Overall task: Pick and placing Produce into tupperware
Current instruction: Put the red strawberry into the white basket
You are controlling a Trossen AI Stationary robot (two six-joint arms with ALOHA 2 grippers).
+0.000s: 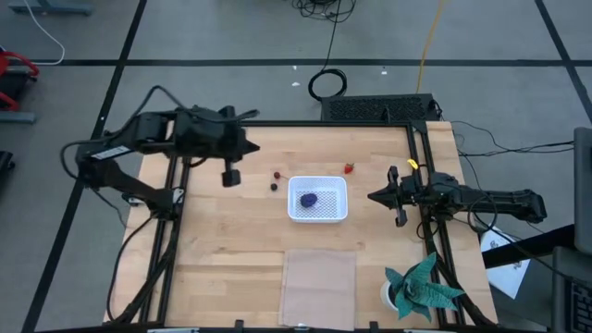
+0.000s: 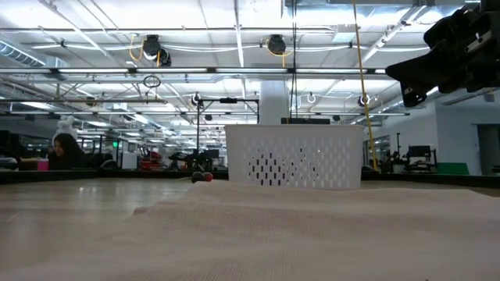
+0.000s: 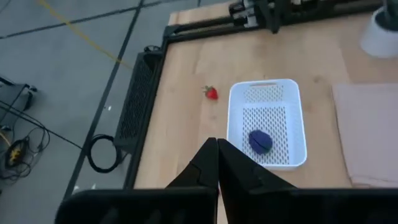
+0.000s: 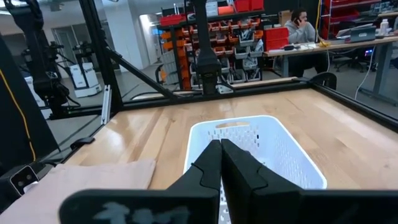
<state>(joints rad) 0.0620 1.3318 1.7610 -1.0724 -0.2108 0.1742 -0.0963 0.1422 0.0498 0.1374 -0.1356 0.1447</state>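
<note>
A small white squarish plastic container with a mesh-patterned bottom [image 1: 318, 199] sits near the middle of the pale wooden table [image 1: 231, 240]. Inside it lies the lumpy purple-blue toy fruit bunch [image 1: 308, 199]. A red strawberry-like toy piece [image 1: 349, 168] rests on the wood just beyond the container's far right corner, apart from it. Two tiny berries, one red [image 1: 277, 173] and one dark [image 1: 274, 186], lie on the table just to the container's left.

The left gripper [image 1: 231, 176] hangs above the table to the left of the berries, its fingers [image 3: 211, 163] pressed together on nothing. The right gripper [image 1: 399, 218] waits at the right side of the table, beside the container, its fingers [image 4: 214, 163] likewise closed and empty.

A flat pale pinkish-beige rectangular cloth [image 1: 318, 285] lies on the near side of the table, and a teal folded-paper plant in a white pot [image 1: 421, 287] stands at the near right corner.
</note>
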